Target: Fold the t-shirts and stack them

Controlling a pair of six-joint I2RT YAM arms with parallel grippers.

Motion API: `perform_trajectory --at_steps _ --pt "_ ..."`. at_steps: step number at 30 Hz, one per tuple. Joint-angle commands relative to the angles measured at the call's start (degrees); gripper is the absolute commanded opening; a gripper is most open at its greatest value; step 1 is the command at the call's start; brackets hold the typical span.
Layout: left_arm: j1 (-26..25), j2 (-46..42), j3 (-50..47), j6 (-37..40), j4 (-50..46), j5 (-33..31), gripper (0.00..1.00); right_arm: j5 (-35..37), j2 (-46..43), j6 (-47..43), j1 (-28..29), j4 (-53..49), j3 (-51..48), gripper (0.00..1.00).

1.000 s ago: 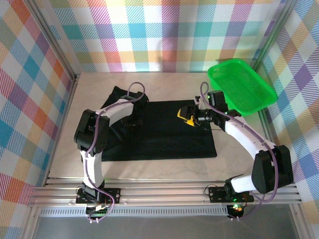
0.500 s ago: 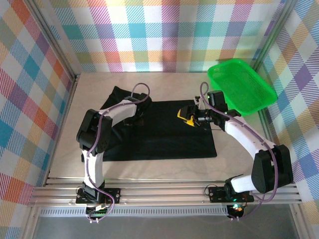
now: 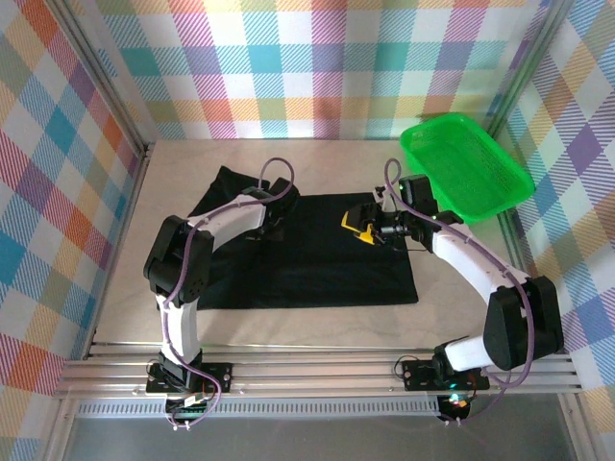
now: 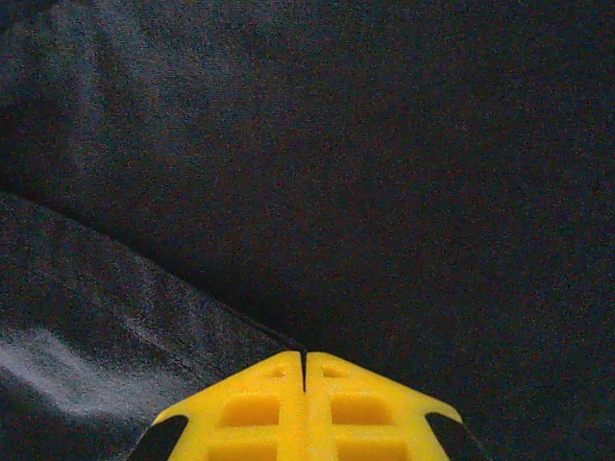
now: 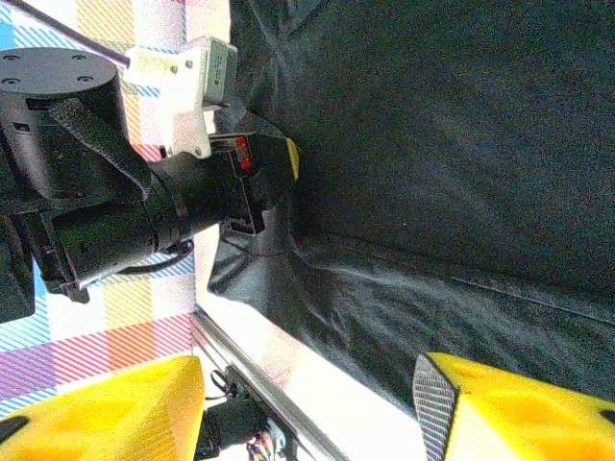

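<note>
Lying flat across the middle of the bench: one black t-shirt, far-left corner rumpled. Left gripper is down on the shirt's far-left part, jaws closed tip to tip against the cloth; some cloth is pinched. Right gripper is over the shirt's far-right part, jaws wide apart, holding nothing. Green basket sits at the bench's far-right corner, apart from the shirt.
</note>
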Motion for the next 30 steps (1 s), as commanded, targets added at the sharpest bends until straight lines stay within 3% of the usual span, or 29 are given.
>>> perform_trajectory --at_steps 1,7,9,11,12,13,18,20,24,26,30 --pt "-1.2 -0.5 -1.3 -0.1 1.3 1.0 0.00 -0.5 0.4 -0.7 0.1 -1.0 1.6 0.60" --pt "-2.1 -0.3 -2.0 0.2 1.8 1.5 0.03 -0.4 0.6 -0.9 0.2 -1.4 1.5 0.60" --pt "-2.1 -0.3 -2.1 0.2 1.7 1.1 0.24 -0.2 0.7 -0.9 0.2 -1.6 1.6 0.60" --pt "-2.1 -1.5 -1.8 -0.9 0.7 -0.9 0.60 1.1 0.7 -1.3 0.2 -3.2 1.8 0.60" --pt "-2.1 -2.8 -1.7 -1.8 -0.2 -2.2 0.70 2.8 0.6 -1.8 0.1 -5.4 1.9 0.60" --pt "-2.1 -4.3 -1.5 -2.9 -1.1 -3.4 0.73 4.0 0.4 -2.2 0.1 -6.5 1.7 0.60" --pt "0.6 -13.9 -4.0 -14.5 -9.0 -5.3 0.68 15.4 0.1 -2.0 -0.6 -14.0 -1.8 0.54" --pt "4.2 -17.8 -8.5 -19.0 -10.0 -1.5 0.59 18.1 0.6 -1.9 -0.9 -15.3 -3.3 0.51" --pt "14.8 -25.1 -20.9 -25.0 -6.6 9.5 0.29 22.7 4.0 -3.5 -1.1 -18.4 -3.5 0.41" --pt "20.1 -26.7 -25.5 -26.5 -4.5 13.5 0.22 25.2 6.2 -4.7 -1.1 -19.6 -2.8 0.39" --pt "26.7 -26.2 -30.0 -27.5 -1.7 17.1 0.20 27.5 11.7 -6.5 -1.3 -21.0 -1.3 0.35"
